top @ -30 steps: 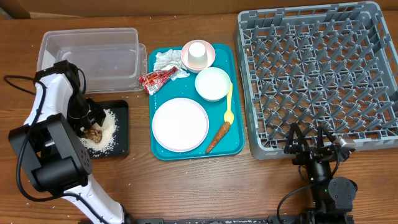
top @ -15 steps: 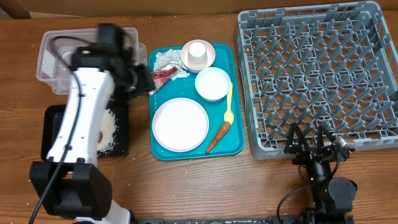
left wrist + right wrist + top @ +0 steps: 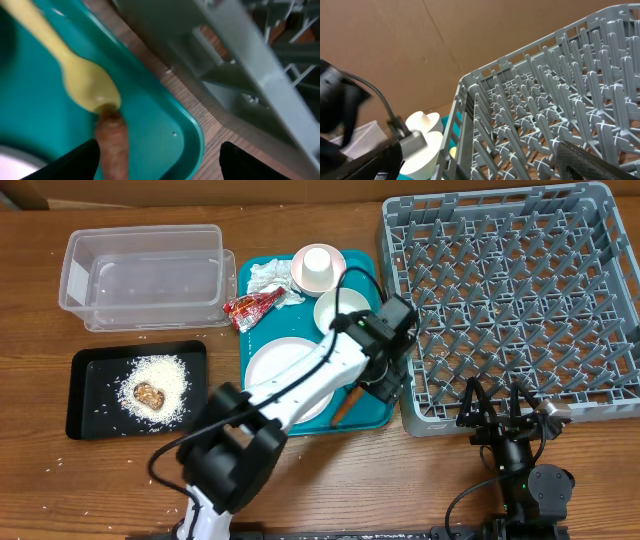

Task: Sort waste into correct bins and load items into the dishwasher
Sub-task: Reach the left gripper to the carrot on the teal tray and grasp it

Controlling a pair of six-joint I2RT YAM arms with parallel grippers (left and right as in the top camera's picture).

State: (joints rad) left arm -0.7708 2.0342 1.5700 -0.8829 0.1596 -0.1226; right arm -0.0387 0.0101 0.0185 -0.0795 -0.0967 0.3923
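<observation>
Left claw [image 3: 385,380] is at the right edge of the teal tray [image 3: 255,420], centre of the overhead. Its fingers [image 3: 75,160] are apart with nothing between them. The wrist view is blurry.

Under it: 1 carrot [image 3: 112,145], small, orange, tapered, dull skin. Its top end touches the bowl of 1 spoon [image 3: 85,75], smooth yellow plastic. Both lie on the teal tray, beside the rack's near wall.

Right claw [image 3: 495,408] is at lower right, in front of the rack [image 3: 520,290]. Its fingers are spread and it's empty.

The rack is square grey plastic with a grid of upright pegs, and nothing is loaded.

Also on the teal tray:
- 1 round flat plate [image 3: 285,375]
- 1 bowl [image 3: 328,305]
- 1 cup [image 3: 318,268], sitting on 1 pink dish [image 3: 341,268]
- 1 crumpled napkin [image 3: 268,277]
- 1 shiny red wrapper [image 3: 252,304], at the tray's left rim

2 bins:
- Tub [image 3: 145,275], upper left: clear, rectangular, only a few specks inside.
- Black tray [image 3: 85,405], just below it: shallow, holds a rice [image 3: 170,375] heap with 1 brown lump [image 3: 150,393] in the middle.

No loose grains are on the wooden table [image 3: 400,490] around the black tray.
</observation>
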